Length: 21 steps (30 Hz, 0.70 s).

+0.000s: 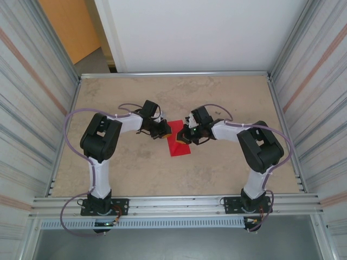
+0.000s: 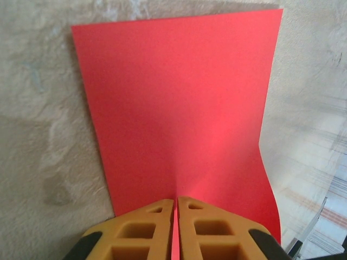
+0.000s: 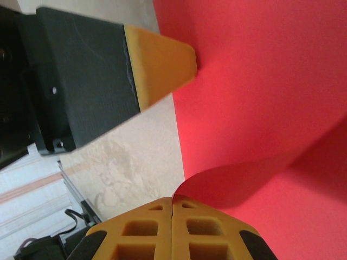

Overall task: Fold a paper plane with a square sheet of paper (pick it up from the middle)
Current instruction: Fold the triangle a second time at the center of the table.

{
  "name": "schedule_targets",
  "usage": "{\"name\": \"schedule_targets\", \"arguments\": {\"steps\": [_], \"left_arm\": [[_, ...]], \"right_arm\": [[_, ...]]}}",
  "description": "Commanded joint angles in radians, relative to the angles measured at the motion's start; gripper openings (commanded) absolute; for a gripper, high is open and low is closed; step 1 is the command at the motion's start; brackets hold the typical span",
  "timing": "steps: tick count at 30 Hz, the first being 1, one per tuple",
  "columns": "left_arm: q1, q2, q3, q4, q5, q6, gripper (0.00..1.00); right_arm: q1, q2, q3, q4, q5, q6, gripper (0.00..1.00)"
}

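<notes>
Leaning in from either side, the two arms meet over the middle of the pale table (image 1: pixel 227 97), where the red sheet of paper (image 1: pixel 178 143) lies between them. The left gripper (image 2: pixel 176 201) has its orange jaws nearly closed at the near edge of the sheet, with only a thin sliver of red showing in the slit between them. From its wrist the paper spreads flat away across the tabletop, though the right-hand side bends upward off the surface. The right gripper (image 3: pixel 172 200) is closed tight, nipping a part of the sheet's edge that curls up from the table in a smooth loop to its fingertips. Past that curl the rest of the sheet lies flat, and the tip of the left gripper rests on its far edge.
</notes>
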Motion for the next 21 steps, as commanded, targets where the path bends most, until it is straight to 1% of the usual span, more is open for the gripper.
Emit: {"name": "schedule_targets", "arguments": {"steps": [1,9,21], "left_arm": [[-0.004,0.036,-0.013,-0.040,-0.021,0.008,0.11],[-0.004,0.031,-0.020,-0.030,-0.009,0.002,0.12],[-0.005,0.027,-0.028,-0.022,-0.007,-0.006,0.11]], "right_arm": [[0.017,0.049,0.043,0.021,0.015,0.000,0.00],[0.032,0.102,0.079,0.007,0.029,-0.001,0.00],[0.033,0.121,0.088,-0.020,0.068,0.004,0.00]]}}
